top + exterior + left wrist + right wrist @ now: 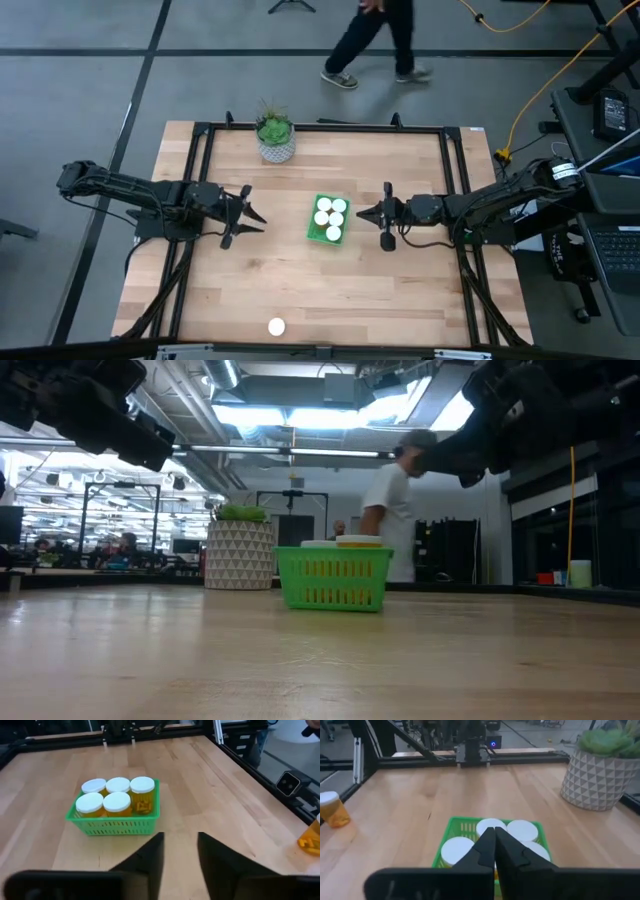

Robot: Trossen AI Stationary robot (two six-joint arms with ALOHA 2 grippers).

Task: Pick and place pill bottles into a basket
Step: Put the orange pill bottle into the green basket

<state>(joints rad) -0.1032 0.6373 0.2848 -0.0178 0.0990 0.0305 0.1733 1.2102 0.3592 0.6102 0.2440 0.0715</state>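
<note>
Jaws of the left gripper [180,851] stand parted, empty; right gripper [494,846] pinched closed, empty; basket [329,220] between them holds five pill bottles [117,802].

The small bright green plastic basket [114,825] with slatted low sides holds five small translucent orange pill bottles [117,802] with round white caps, and a sixth orange bottle with a white cap [276,326] stands well apart from the basket, near the desk's edge. The desk [300,290] under the basket is pale, light-brown wood in planks with a black metal frame. Near the basket stands a white pot with a grey triangle pattern [593,782], carrying a green leafy plant [607,741].
</note>
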